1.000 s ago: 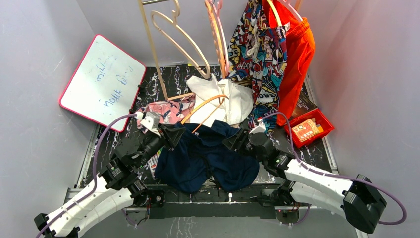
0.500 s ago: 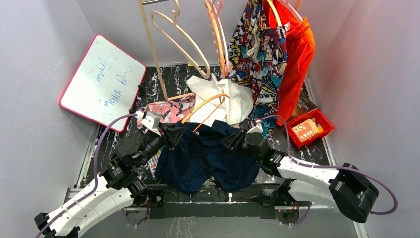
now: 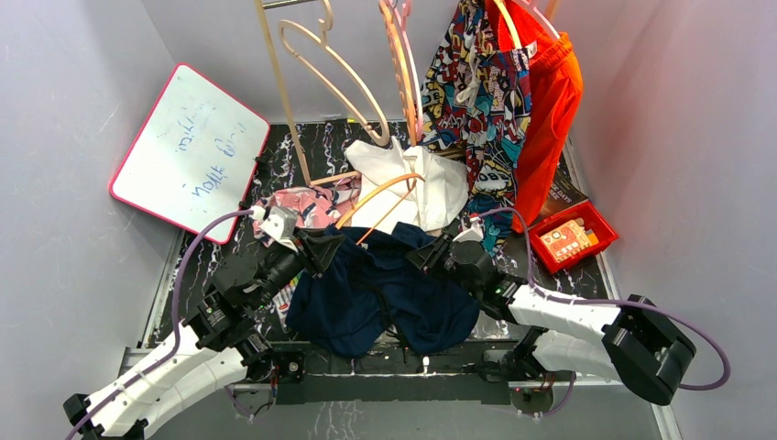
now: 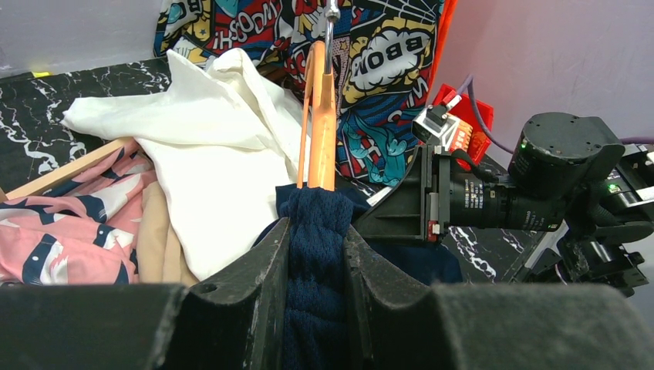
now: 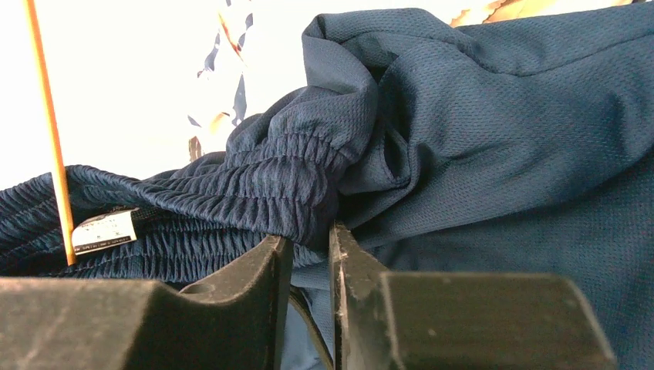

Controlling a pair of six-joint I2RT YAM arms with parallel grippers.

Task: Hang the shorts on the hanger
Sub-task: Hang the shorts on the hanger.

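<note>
The right gripper (image 5: 311,243) reaches farther left into the shorts (image 5: 501,116), its jaws narrowing on the fabric while its elbow swings inward

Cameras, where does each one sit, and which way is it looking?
Top camera: up high behind the arms, looking down at the table; both arms show, left gripper and right gripper at the navy shorts.
Left wrist camera: on the left arm, looking forward along the orange hanger; its fingers pinch the shorts, with the right arm opposite.
Right wrist camera: on the right arm, low against the waistband; its fingertips show at the bottom.
Shared: all three see the shorts and hanger.
</note>
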